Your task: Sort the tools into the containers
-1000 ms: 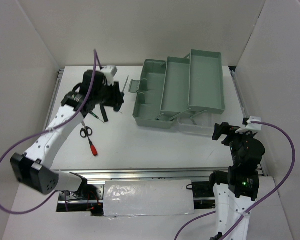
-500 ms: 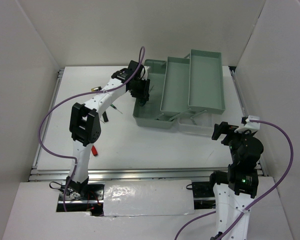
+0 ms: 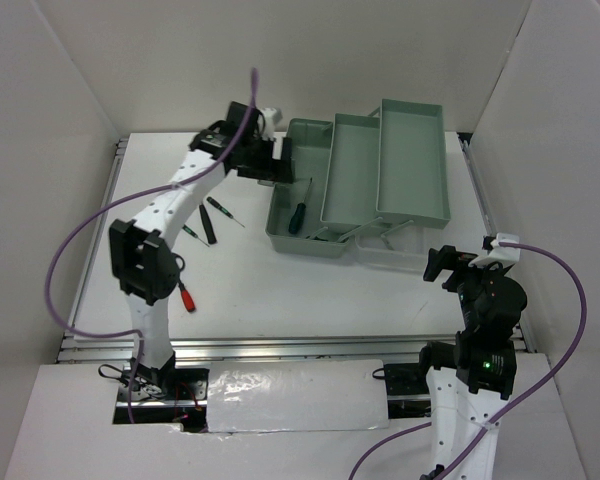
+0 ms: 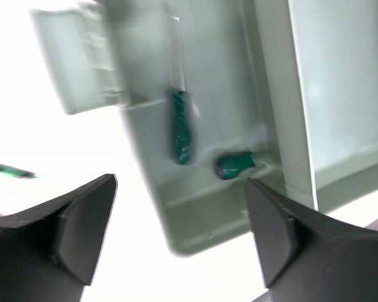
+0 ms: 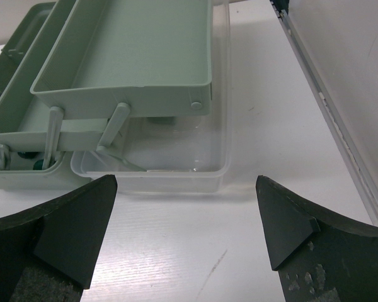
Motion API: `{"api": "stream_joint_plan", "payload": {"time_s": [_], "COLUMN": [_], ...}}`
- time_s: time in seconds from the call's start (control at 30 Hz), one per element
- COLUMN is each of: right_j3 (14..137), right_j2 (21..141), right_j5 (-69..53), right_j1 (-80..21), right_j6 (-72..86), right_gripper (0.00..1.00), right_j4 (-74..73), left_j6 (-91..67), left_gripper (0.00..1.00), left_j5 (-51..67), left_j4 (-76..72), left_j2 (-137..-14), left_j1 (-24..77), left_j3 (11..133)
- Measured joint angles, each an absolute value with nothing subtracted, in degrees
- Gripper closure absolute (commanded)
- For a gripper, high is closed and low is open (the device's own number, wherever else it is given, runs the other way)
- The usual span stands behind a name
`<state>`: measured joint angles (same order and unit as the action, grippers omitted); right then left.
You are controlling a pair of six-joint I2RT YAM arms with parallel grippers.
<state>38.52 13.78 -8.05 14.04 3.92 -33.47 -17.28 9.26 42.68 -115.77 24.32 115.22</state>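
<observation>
My left gripper (image 3: 282, 164) (image 4: 181, 182) hangs open over the left end of the sage-green toolbox (image 3: 384, 160) (image 4: 195, 217), with nothing between its fingers. Below it a green-handled screwdriver (image 3: 297, 214) (image 4: 181, 133) lies loose in the base compartment, next to another green handle (image 4: 234, 163). Left of the box on the table lie two black-handled screwdrivers (image 3: 211, 216) and a red-handled screwdriver (image 3: 186, 296). My right gripper (image 3: 450, 263) (image 5: 186, 182) stands open and empty near the table's right front, facing the toolbox trays (image 5: 132, 56).
A clear plastic tub (image 3: 392, 252) (image 5: 152, 165) sits against the toolbox's front right corner. The toolbox's small side flap (image 4: 75, 56) sticks out to the left. White walls close in the table, and a metal rail (image 5: 331, 113) runs along its right edge.
The left gripper opened and let go of the green-handled screwdriver, which now lies in the base compartment. The left arm drew back slightly to the left. The right arm stayed still.
</observation>
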Motion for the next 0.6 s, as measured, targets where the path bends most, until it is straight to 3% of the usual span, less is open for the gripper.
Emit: {"api": "stream_joint_plan", "payload": {"time_s": [0.23, 0.3, 0.47, 0.6], "right_j3": [38.30, 38.17, 38.17, 38.17], "right_j2": [13.10, 13.13, 13.10, 13.02], "right_j5": [-8.40, -8.45, -8.62, -9.04], "right_j1": [14.04, 14.04, 14.04, 14.04], "right_j6": [3.66, 3.53, 3.42, 3.33], "right_gripper": [0.00, 0.00, 0.00, 0.00], "right_j4": [-33.43, -33.50, -33.47, -33.45], "left_j6": [-14.66, -9.17, 9.56, 25.96], "left_gripper": [0.29, 0.19, 0.13, 0.15], "left_j5": [7.97, 7.73, 11.99, 16.49], "left_j4": [39.05, 38.70, 41.41, 52.34], "left_j2": [-91.90, -88.84, -96.40, -111.66], "left_j1": [7.09, 2.68, 0.43, -2.20], "left_j3": [98.02, 94.00, 93.86, 108.60]}}
